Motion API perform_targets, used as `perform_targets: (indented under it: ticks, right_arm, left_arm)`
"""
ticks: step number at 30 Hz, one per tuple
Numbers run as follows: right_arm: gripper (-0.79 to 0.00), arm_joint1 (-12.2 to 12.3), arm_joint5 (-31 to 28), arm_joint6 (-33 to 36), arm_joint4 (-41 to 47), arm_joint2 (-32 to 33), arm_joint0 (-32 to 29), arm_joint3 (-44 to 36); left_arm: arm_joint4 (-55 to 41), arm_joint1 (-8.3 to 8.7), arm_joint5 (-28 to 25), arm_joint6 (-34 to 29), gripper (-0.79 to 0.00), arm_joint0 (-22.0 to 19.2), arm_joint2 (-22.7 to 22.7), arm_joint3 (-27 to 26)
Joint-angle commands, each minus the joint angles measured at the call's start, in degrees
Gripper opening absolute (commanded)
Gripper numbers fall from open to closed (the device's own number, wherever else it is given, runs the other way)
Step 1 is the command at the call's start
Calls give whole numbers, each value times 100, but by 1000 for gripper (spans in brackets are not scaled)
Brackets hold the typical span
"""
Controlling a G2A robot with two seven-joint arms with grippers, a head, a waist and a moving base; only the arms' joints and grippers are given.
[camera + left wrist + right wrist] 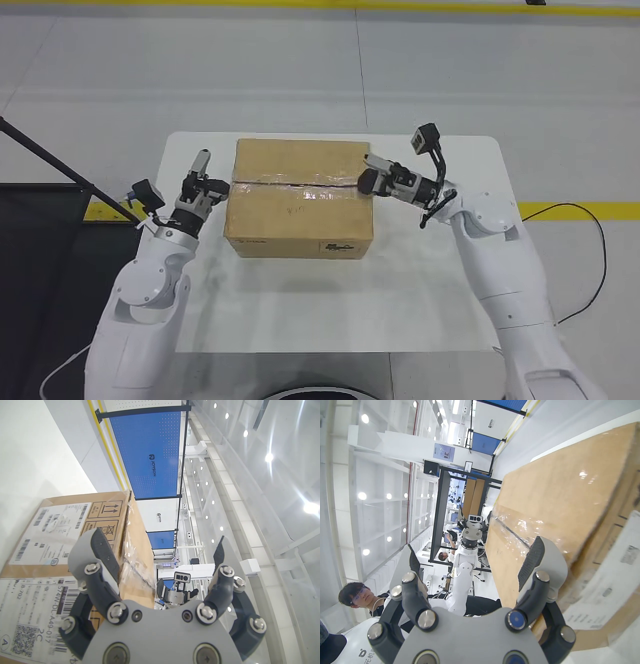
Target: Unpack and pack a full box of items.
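Observation:
A closed brown cardboard box (298,197) sits in the middle of the white table (440,290), its top seam sealed with clear tape (300,183). My left gripper (203,172) hovers just off the box's left side at the top edge, open with nothing between its fingers (103,550). The labelled side of the box (50,540) takes up the left part of that wrist view. My right gripper (372,170) stands open at the box's right top edge near the seam, one finger (540,562) over the box top (560,500).
The white table has free room in front of the box and on the right. A black stand pole (60,165) slants in at the far left, beside a dark floor mat (40,270).

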Motion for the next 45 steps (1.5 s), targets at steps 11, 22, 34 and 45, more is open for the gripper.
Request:
perform_targets:
  ticks: [11,22,34,45]
  right_arm:
    - [0,117,12,-187,9,259,-218,0]
    - [0,146,-6,-255,107,169,-326,-52]
    - [0,310,-207,-1025,-351,664,-614,-40]
    - [-1,410,-696,-1791,-642,1114,-1081,-298]
  left_arm:
    - [14,9,12,0,0,9,-25,-11]
    - [25,14,27,-21,0,-4,-4,-28]
    - [-58,38,11,43,0,104,-284,-304]
    - [-169,95,-36,-209,0,395,-797,-655]
